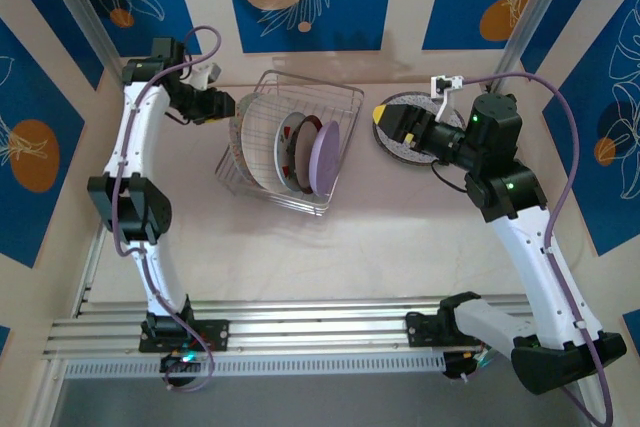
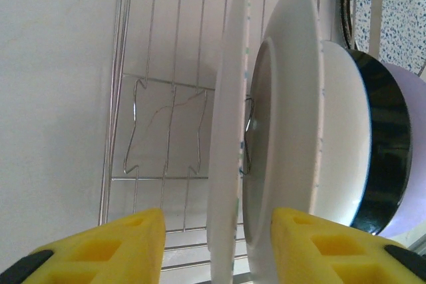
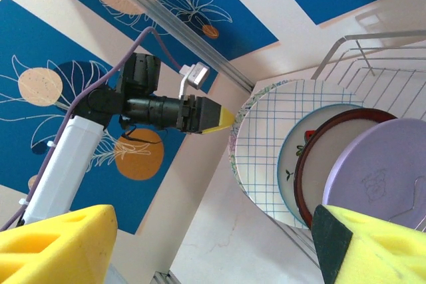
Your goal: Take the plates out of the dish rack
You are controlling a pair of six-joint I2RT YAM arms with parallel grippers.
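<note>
The dish rack [image 1: 272, 190] stands mid-table with several plates upright in it: a big white grid-lined plate [image 1: 262, 142], a small strawberry plate [image 3: 296, 157], a dark-rimmed one [image 3: 333, 157] and a lilac one [image 1: 325, 157]. A speckled plate [image 1: 405, 150] lies flat on the table to the rack's right. My left gripper [image 1: 232, 107] is at the rack's left side, open. In the left wrist view my left gripper [image 2: 219, 244] straddles the rim of the leftmost white plate [image 2: 226, 164], with a gap at the left finger. My right gripper [image 1: 392, 119] hovers open over the speckled plate, holding nothing.
Blue and beige patterned walls close in the table on three sides. An aluminium rail [image 1: 300, 332] runs along the near edge by the arm bases. In the right wrist view the left arm [image 3: 160, 108] reaches toward the rack [image 3: 373, 44]. Bare tabletop [image 1: 320, 257] lies in front of the rack.
</note>
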